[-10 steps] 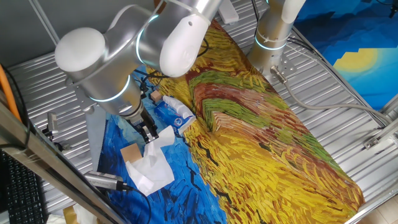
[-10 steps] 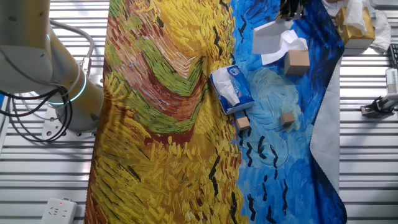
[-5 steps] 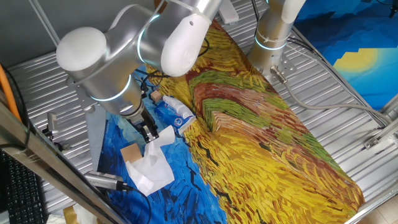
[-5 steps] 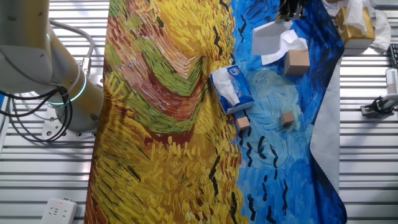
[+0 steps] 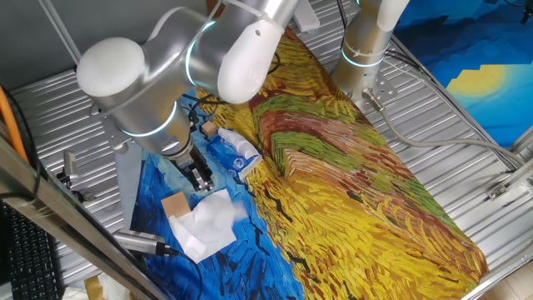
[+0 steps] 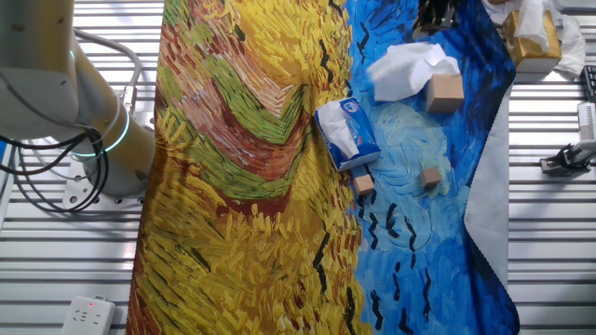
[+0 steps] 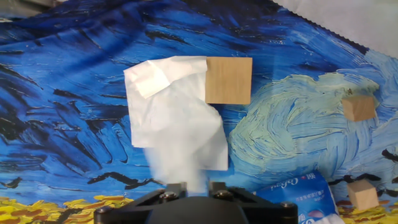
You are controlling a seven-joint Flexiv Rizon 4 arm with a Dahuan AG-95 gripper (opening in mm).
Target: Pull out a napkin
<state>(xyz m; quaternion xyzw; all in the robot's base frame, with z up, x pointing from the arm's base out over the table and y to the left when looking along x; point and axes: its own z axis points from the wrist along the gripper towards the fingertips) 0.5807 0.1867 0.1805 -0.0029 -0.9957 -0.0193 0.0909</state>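
Note:
The napkin (image 5: 219,208), a soft creased white tissue, lies loosely spread on the blue cloth next to a wooden block (image 5: 175,205). It also shows in the other fixed view (image 6: 402,70). In the hand view the napkin (image 7: 186,140) is blurred, and its near edge reaches up between my jaws. My gripper (image 5: 200,177) hangs just above its edge, with the jaws a little apart and gripping nothing. It shows at the top edge of the other fixed view (image 6: 433,19) and at the bottom of the hand view (image 7: 198,185). The blue tissue pack (image 6: 346,130) lies apart from the napkin.
A large wooden block (image 7: 229,79) touches the napkin's far side. Two small blocks (image 7: 359,107) (image 7: 362,194) lie near the pack (image 7: 298,194). A metal tool (image 5: 141,242) lies at the cloth's edge.
The napkin, held up by a corner before, has dropped out of my jaws and is settling on the blue cloth. My gripper has barely moved.

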